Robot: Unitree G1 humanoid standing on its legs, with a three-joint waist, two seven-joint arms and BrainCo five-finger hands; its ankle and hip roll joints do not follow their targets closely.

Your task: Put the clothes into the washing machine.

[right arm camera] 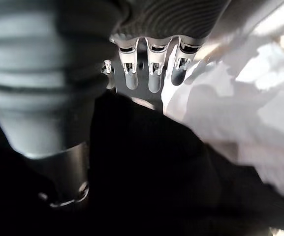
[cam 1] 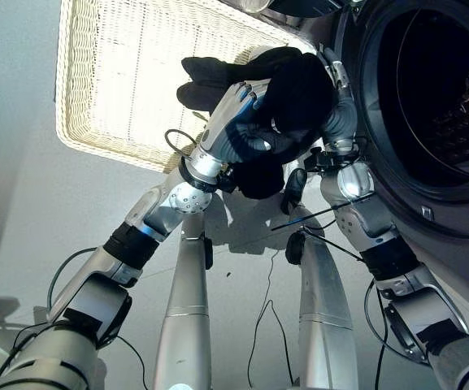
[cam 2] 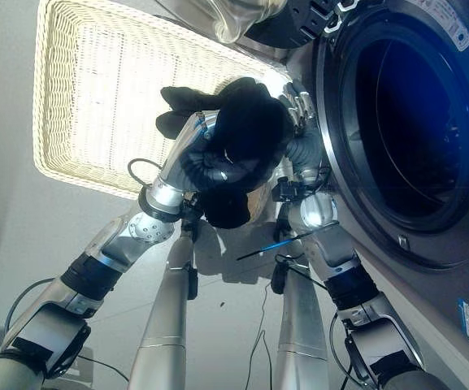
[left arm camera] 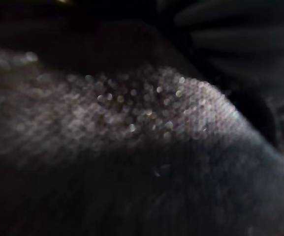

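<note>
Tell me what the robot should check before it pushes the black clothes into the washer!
1. Washing machine door open: ok, the drum is dark and open.
2. Black garment off the wicker basket: ok, lifted.
3. Left robot hand grip: cannot tell, fingers buried in cloth.
4. Right robot hand grip: not ok, straight fingers do not hold the cloth yet.
5. Cloth hanging low: not ok, a fold dangles below the hands.
</note>
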